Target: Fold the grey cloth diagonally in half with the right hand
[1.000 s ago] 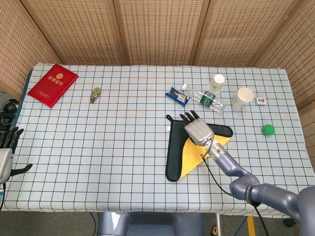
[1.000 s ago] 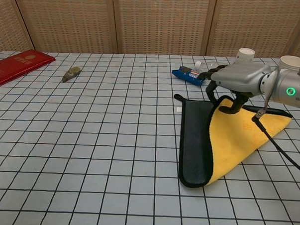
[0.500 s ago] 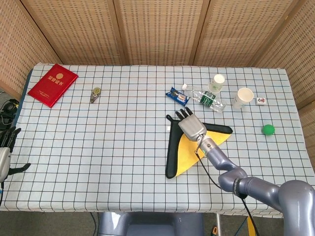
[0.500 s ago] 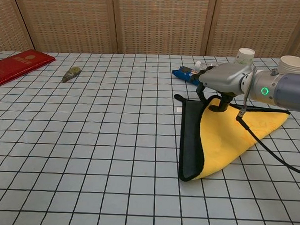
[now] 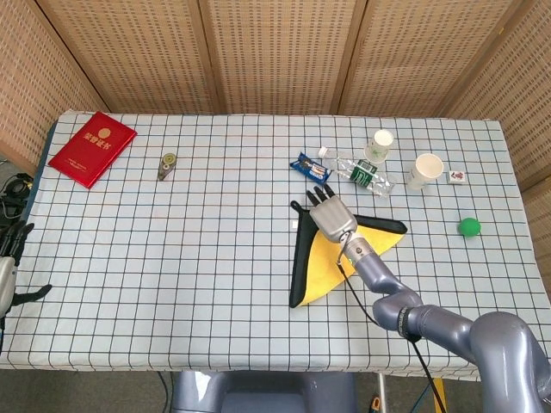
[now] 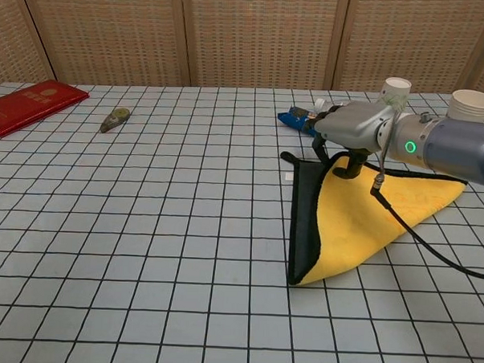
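The grey cloth (image 5: 300,267) (image 6: 305,220) lies right of the table's middle, folded over so its yellow underside (image 5: 328,261) (image 6: 369,213) faces up as a triangle. Only a narrow grey strip shows along the left edge. My right hand (image 5: 331,217) (image 6: 349,131) is at the cloth's far corner, fingers curled down and gripping the yellow flap's tip beside the small grey loop. My left hand (image 5: 10,267) stays off the table's left edge, fingers apart and holding nothing.
A blue snack packet (image 5: 311,168) (image 6: 299,117), a plastic bottle (image 5: 362,173) and two paper cups (image 5: 381,144) (image 5: 425,170) stand just beyond the cloth. A green ball (image 5: 468,226) and a tile (image 5: 459,177) lie right. A red booklet (image 5: 93,148) and a small tool (image 5: 169,163) lie far left.
My right hand has carried the yellow flap leftward and away from me toward the loop corner. The grey strip has narrowed. The left hand has barely moved.
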`<control>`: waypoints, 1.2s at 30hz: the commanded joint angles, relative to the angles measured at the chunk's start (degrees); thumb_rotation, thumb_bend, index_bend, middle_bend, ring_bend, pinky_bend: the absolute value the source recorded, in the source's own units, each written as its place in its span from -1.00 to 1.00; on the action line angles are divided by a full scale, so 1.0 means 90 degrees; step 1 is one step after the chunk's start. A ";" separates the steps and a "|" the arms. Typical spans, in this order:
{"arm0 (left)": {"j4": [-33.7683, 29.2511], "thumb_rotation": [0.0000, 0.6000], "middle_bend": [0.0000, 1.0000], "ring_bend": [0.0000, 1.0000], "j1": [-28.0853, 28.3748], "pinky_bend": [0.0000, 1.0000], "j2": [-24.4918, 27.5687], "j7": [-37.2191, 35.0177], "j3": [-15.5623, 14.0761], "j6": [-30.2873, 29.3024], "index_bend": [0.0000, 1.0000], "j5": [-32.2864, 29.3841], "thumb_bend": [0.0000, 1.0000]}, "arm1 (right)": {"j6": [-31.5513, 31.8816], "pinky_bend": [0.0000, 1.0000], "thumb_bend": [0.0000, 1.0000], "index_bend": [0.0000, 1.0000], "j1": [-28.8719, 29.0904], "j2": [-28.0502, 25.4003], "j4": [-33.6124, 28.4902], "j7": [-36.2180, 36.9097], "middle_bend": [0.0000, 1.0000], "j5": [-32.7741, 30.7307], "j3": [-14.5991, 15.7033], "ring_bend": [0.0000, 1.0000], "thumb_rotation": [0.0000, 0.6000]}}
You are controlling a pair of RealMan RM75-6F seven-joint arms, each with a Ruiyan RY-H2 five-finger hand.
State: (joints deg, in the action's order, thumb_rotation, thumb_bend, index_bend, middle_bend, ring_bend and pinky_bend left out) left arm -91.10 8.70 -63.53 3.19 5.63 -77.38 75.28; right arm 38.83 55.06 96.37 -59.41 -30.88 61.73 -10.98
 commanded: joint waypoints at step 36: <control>0.0004 1.00 -1.00 -1.00 0.0011 -1.00 0.0082 -0.0175 0.0046 0.0034 -1.00 -0.0088 -1.00 | 0.0414 -1.00 -0.69 -0.47 0.0445 0.0748 0.0701 -0.0912 -0.81 -0.0561 0.0011 -1.00 1.00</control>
State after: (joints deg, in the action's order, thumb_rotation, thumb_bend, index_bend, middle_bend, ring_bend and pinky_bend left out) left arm -91.06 8.79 -62.80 1.62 6.04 -77.07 74.49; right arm 41.85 59.00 102.68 -53.53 -38.88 56.53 -10.71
